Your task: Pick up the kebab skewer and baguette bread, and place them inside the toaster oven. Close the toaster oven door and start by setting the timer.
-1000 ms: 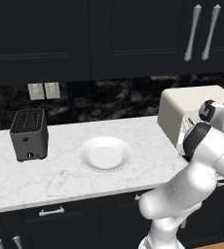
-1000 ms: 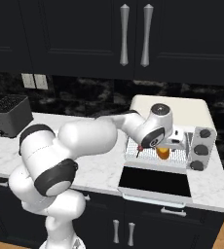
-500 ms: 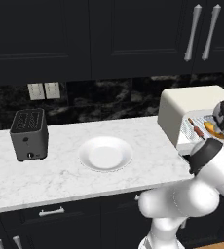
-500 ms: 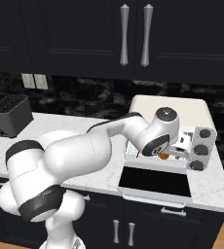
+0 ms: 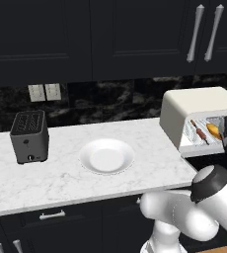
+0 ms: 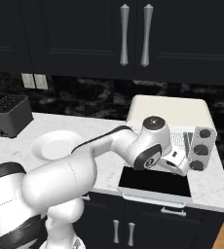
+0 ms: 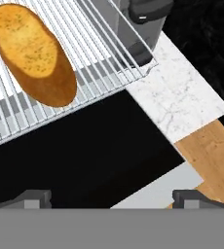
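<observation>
The cream toaster oven (image 5: 199, 106) (image 6: 170, 114) stands open at the counter's right end. Its dark glass door (image 6: 155, 181) (image 7: 84, 160) lies folded down flat. Inside, the thin reddish kebab skewer (image 5: 200, 132) and the golden baguette (image 5: 213, 130) (image 7: 33, 53) rest on the wire rack (image 7: 99, 63). My gripper (image 6: 178, 164) (image 7: 115, 200) hovers over the lowered door, just in front of the rack. It is open, with nothing between its fingertips (image 7: 33, 197), and stands clear of the baguette.
A white plate (image 5: 106, 156) lies mid-counter and a dark grey slot toaster (image 5: 30, 137) stands at the left. The oven's dark knobs (image 6: 201, 146) (image 7: 143, 14) sit on its right side. Marble counter (image 7: 177, 102) and wood floor (image 7: 211, 155) lie beyond the door.
My hand has drawn back out of the oven and lowered over the open door, leaving the baguette on the rack. The jaws have spread slightly wider.
</observation>
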You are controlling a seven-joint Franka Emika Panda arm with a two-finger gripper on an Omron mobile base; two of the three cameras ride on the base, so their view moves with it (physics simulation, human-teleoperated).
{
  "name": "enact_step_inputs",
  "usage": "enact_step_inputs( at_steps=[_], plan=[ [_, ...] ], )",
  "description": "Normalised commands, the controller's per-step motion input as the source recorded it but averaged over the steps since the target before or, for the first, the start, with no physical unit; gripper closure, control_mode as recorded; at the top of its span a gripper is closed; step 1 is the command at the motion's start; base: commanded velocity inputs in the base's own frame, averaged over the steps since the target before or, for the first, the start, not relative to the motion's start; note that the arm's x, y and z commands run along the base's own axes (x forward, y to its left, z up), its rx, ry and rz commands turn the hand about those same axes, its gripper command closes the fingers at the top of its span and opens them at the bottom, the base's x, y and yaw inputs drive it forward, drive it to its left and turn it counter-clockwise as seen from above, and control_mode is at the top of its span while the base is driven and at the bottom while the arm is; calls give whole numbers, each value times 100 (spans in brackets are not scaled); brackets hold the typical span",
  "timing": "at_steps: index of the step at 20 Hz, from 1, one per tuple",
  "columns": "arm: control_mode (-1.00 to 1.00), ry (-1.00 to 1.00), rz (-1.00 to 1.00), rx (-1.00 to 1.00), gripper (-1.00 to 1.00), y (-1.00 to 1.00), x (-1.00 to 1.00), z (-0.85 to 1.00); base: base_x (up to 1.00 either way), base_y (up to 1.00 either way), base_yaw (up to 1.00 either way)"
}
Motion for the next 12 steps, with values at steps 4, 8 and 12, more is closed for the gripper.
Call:
enact_step_inputs(
  at_steps=[4, 8, 12],
  plan=[
    [-100, 13, -9, 2, -100, 14, 0, -1, 0, 0, 0],
    [-100, 21, 0, 1, -100, 0, 0, -2, 0, 0, 0],
    [-100, 16, 0, 2, -100, 0, 1, -14, 0, 0, 0]
  ],
)
